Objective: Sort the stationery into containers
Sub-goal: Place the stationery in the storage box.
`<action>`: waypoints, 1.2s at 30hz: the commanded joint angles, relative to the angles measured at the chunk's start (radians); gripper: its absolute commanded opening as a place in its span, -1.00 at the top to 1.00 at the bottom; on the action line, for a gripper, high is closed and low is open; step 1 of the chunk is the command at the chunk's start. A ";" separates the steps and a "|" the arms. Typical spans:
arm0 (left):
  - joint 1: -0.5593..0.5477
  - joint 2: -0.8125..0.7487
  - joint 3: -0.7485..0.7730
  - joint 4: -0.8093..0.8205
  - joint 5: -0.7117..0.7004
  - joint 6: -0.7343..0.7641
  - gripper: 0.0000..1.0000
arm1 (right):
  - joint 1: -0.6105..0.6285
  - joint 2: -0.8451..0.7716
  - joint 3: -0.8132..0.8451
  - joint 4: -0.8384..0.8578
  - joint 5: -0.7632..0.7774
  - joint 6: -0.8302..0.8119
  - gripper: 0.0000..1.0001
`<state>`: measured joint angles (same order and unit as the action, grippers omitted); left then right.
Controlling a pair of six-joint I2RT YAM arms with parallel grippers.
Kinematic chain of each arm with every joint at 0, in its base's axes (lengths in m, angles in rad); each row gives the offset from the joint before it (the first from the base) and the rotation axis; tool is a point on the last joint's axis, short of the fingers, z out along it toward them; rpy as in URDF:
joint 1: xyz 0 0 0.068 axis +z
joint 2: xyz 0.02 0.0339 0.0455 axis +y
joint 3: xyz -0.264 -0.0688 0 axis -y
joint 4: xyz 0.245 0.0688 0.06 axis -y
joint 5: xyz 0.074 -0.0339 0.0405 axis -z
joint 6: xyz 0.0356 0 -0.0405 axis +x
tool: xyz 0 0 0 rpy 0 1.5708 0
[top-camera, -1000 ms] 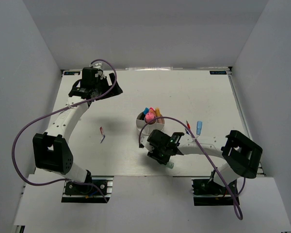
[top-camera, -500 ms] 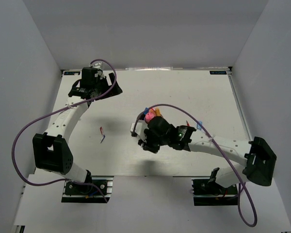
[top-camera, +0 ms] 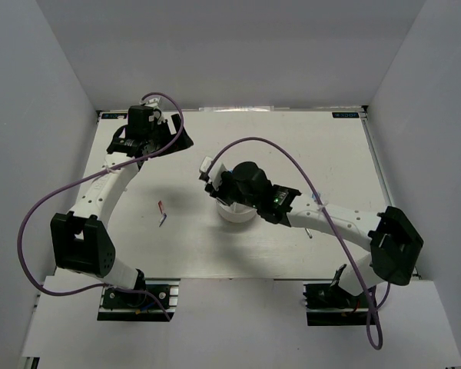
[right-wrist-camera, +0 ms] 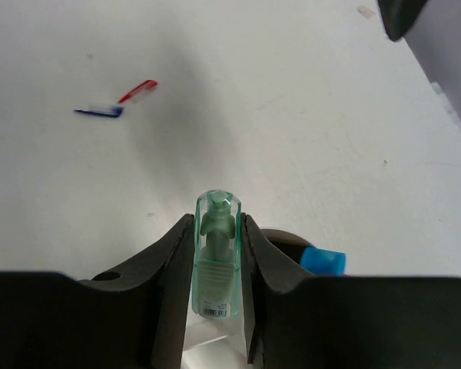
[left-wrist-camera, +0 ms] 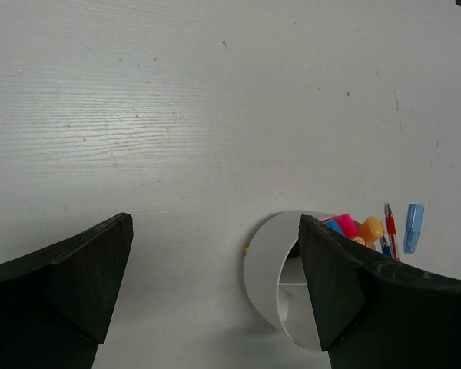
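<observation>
Top view: my right end effector (top-camera: 223, 188) hung over the cup (top-camera: 238, 216). Left wrist: the left end effector (left-wrist-camera: 213, 277) gaped, empty. Right wrist: jaws clamped the mint highlighter (right-wrist-camera: 217, 265) (cup just beneath). I judged it best to centre over a free compartment, lower, then release.

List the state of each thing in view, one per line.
left gripper, open, empty.
right gripper, shut on mint-green highlighter.
mint-green highlighter, held over white cup, not in it.
white cup, upright, partly filled.
pink highlighter, standing in cup.
orange highlighter, standing in cup.
red pen, lying on table beside cup.
light-blue marker, lying beside red pen.
</observation>
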<state>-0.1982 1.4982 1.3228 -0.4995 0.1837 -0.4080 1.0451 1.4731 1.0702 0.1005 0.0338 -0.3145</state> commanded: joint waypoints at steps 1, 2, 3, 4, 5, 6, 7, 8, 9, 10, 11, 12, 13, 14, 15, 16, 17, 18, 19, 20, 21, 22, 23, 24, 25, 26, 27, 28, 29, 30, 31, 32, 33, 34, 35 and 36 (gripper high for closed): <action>0.006 -0.033 0.038 0.010 0.003 0.011 -0.96 | -0.022 0.032 0.048 0.134 0.072 0.026 1.00; 0.006 -0.032 0.039 0.010 0.000 0.011 -0.96 | -0.028 0.039 0.062 0.133 0.075 0.038 1.00; 0.006 -0.033 0.039 0.013 0.000 0.011 -0.96 | -0.037 0.052 0.065 0.134 0.084 0.051 1.00; 0.006 -0.033 0.039 0.012 -0.001 0.009 -0.96 | -0.042 0.056 0.068 0.133 0.074 0.069 1.00; 0.006 -0.032 0.039 0.010 0.000 0.012 -0.96 | -0.049 0.065 0.076 0.133 0.072 0.078 1.00; 0.006 -0.033 0.039 0.010 -0.001 0.012 -0.96 | -0.057 0.069 0.080 0.131 0.072 0.087 1.00; 0.006 -0.033 0.036 0.010 -0.001 0.012 -0.96 | -0.060 0.072 0.083 0.122 0.051 0.106 1.00; 0.006 -0.033 0.035 0.010 -0.001 0.012 -0.96 | -0.063 0.073 0.086 0.119 0.045 0.113 1.00; 0.006 -0.032 0.033 0.010 -0.001 0.012 -0.96 | -0.065 0.075 0.086 0.117 0.044 0.121 1.00; 0.006 -0.032 0.032 0.013 -0.001 0.011 -0.96 | -0.066 0.078 0.086 0.111 0.031 0.130 1.00; 0.006 -0.030 0.032 0.015 -0.001 0.011 -0.96 | -0.065 0.081 0.088 0.107 0.029 0.137 1.00; 0.006 -0.030 0.032 0.015 0.002 0.012 -0.96 | -0.068 0.082 0.088 0.104 0.026 0.144 1.00; 0.006 -0.032 0.032 0.015 0.002 0.012 -0.96 | -0.068 0.084 0.088 0.094 0.023 0.153 1.00; 0.006 -0.030 0.030 0.013 0.002 0.012 -0.96 | -0.071 0.088 0.088 0.093 0.023 0.156 1.00; 0.006 -0.030 0.030 0.016 0.002 0.012 -0.96 | -0.069 0.090 0.085 0.091 0.021 0.160 1.00; 0.006 -0.030 0.029 0.016 0.005 0.012 -0.96 | -0.071 0.093 0.083 0.090 0.020 0.164 1.00; 0.006 -0.030 0.027 0.015 0.005 0.012 -0.96 | -0.072 0.101 0.085 0.087 0.018 0.169 1.00; 0.006 -0.030 0.027 0.013 0.005 0.012 -0.96 | -0.074 0.104 0.083 0.087 0.020 0.172 1.00; 0.006 -0.030 0.026 0.013 0.005 0.012 -0.96 | -0.073 0.111 0.083 0.087 0.017 0.176 1.00; 0.006 -0.030 0.026 0.012 0.003 0.014 -0.96 | -0.074 0.116 0.082 0.087 0.017 0.176 1.00; 0.006 -0.032 0.027 0.010 0.005 0.014 -0.96 | -0.074 0.118 0.079 0.090 0.017 0.178 1.00; 0.006 -0.030 0.026 0.010 0.003 0.015 -0.96 | -0.076 0.122 0.076 0.090 0.017 0.180 1.00; 0.006 -0.035 0.026 0.009 0.000 0.018 -0.96 | -0.077 0.130 0.074 0.091 0.020 0.181 1.00; 0.006 -0.035 0.027 0.010 -0.001 0.018 -0.96 | -0.079 0.134 0.073 0.093 0.020 0.180 1.00; 0.006 -0.036 0.026 0.009 -0.003 0.018 -0.96 | -0.080 0.136 0.068 0.094 0.020 0.180 1.00; 0.006 -0.038 0.024 0.007 -0.001 0.018 -0.96 | -0.082 0.142 0.068 0.094 0.018 0.180 1.00; 0.006 -0.038 0.023 0.006 -0.001 0.018 -0.96 | -0.085 0.145 0.070 0.093 0.017 0.178 1.00; 0.006 -0.039 0.023 0.009 -0.003 0.018 -0.96 | -0.086 0.150 0.066 0.091 0.015 0.181 1.00; 0.006 -0.042 0.019 0.010 -0.003 0.018 -0.96 | -0.085 0.151 0.066 0.090 0.015 0.181 1.00; 0.006 -0.042 0.018 0.010 -0.003 0.017 -0.96 | -0.086 0.153 0.065 0.088 0.015 0.180 1.00; 0.006 -0.041 0.018 0.009 -0.001 0.017 -0.96 | -0.088 0.156 0.065 0.087 0.014 0.181 1.00; 0.006 -0.042 0.018 0.010 -0.001 0.017 -0.96 | -0.089 0.158 0.065 0.084 0.014 0.181 1.00; 0.006 -0.041 0.018 0.012 -0.003 0.018 -0.96 | -0.094 0.159 0.066 0.077 0.009 0.183 1.00; 0.006 -0.042 0.018 0.010 -0.003 0.017 -0.97 | -0.094 0.159 0.065 0.077 0.009 0.183 0.86; 0.006 -0.041 0.018 0.009 -0.001 0.018 -0.96 | -0.096 0.159 0.066 0.076 0.005 0.183 0.73; 0.006 -0.039 0.019 0.012 -0.001 0.018 -0.96 | -0.096 0.159 0.068 0.071 0.008 0.183 0.52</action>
<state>-0.1982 1.4982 1.3251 -0.4934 0.1833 -0.4000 0.9550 1.6299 1.1164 0.1555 0.0483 -0.1410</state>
